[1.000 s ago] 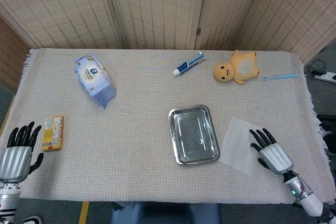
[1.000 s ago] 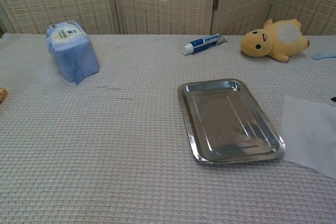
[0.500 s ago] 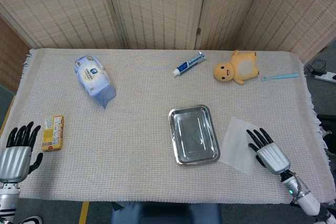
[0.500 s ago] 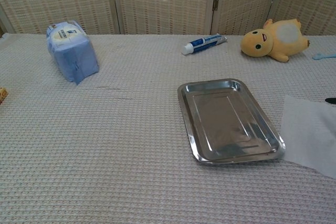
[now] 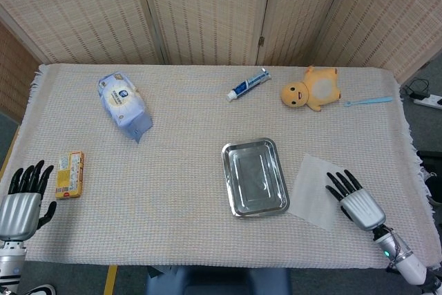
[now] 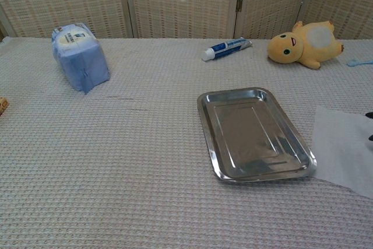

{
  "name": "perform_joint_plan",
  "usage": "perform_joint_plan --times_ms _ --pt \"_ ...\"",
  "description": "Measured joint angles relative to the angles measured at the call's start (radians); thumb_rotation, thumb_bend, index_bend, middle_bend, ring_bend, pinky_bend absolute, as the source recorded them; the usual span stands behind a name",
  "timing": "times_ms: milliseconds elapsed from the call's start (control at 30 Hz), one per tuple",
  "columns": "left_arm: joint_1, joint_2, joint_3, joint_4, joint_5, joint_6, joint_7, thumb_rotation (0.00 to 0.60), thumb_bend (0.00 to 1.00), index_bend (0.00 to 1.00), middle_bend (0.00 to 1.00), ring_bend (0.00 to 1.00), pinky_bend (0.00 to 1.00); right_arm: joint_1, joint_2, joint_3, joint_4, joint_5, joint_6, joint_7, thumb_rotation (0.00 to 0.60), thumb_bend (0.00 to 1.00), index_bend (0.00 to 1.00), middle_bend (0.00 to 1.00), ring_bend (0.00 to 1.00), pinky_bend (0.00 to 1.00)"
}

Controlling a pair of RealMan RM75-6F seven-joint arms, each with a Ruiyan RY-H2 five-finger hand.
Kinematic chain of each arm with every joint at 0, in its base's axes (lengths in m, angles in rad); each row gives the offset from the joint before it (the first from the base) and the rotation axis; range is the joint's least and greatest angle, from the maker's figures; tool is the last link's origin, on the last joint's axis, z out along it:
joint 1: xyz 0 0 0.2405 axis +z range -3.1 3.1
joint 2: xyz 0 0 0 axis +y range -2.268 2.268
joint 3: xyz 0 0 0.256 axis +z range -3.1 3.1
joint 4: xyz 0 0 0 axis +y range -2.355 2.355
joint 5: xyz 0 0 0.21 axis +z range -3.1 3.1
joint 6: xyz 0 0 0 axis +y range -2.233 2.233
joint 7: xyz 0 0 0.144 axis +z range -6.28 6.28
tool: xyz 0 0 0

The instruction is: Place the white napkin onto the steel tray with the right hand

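Your right hand [image 5: 358, 202] is empty, fingers spread over the napkin's right edge. The napkin [image 5: 314, 191] lies flat just right of the tray [image 5: 254, 177]. Thin paper may slide or crumple instead of lifting if you rake it.

a staged test area, likely a lab: a table [image 5: 207, 170] under a woven cloth, fenced by folding woven screens [image 5: 207, 12], with a power strip [image 5: 429, 101] on the grey floor (household odds and ends scattered about).
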Motion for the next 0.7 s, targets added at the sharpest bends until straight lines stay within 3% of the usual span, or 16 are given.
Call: perform_joint_plan --times_ms 700 --pt "-0.002 -0.001 -0.006 0.007 -0.012 -0.002 0.003 0.600 0.45 0.00 0.00 0.00 0.00 0.024 -0.019 -0.019 0.006 -0.008 -0.049 -0.059 0.600 0.45 0.14 0.00 0.00 0.00"
